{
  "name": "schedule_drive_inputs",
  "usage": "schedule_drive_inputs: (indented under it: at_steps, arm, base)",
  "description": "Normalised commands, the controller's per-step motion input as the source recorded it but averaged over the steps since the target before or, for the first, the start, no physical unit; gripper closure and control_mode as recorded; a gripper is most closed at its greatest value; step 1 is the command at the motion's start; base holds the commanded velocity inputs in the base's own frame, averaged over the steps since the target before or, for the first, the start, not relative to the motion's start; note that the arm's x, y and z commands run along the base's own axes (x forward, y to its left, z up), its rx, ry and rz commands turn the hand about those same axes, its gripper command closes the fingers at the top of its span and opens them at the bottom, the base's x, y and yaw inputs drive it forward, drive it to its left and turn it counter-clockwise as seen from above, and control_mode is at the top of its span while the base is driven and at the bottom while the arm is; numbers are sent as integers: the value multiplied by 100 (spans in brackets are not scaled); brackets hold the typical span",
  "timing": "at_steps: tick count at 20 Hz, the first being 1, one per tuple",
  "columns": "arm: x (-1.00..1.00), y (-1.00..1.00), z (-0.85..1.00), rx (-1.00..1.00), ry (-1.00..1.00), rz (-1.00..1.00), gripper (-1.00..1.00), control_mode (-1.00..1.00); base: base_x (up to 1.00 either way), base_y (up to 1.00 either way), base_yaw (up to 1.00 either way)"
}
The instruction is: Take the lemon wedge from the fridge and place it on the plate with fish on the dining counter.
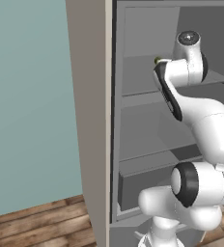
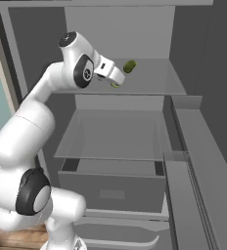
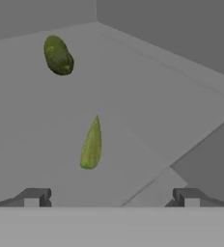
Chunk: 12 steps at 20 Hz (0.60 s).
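The lemon wedge (image 3: 91,144) is a thin yellow-green sliver, pointed at one end, lying flat on the fridge's upper shelf (image 2: 154,78). A darker olive-green rounded item (image 3: 58,55) sits beyond it. The claw (image 3: 111,198) hovers just before the wedge, jaws spread wide, holding nothing.

No readable text, labels or numbers anywhere — none.

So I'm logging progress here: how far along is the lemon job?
Done: the fridge stands open and the arm has reached its upper shelf. In hand: the open gripper hovers facing the lemon wedge, nothing gripped; a darker green item lies beyond. Left: grasp the wedge and carry it to the plate.
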Motion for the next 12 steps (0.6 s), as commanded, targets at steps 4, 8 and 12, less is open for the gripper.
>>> schedule_drive_inputs:
  at_steps: [4, 8, 12]
  arm:
    - [22, -6, -13, 3, 0, -1, -100, -100]
    - [34, 0, 0, 3, 0, 0, -100, -100]
    - [33, 0, -1, 1, 0, 0, -100, -100]
  base:
    - [0, 0, 0]
    - [0, 0, 0]
    - [0, 0, 0]
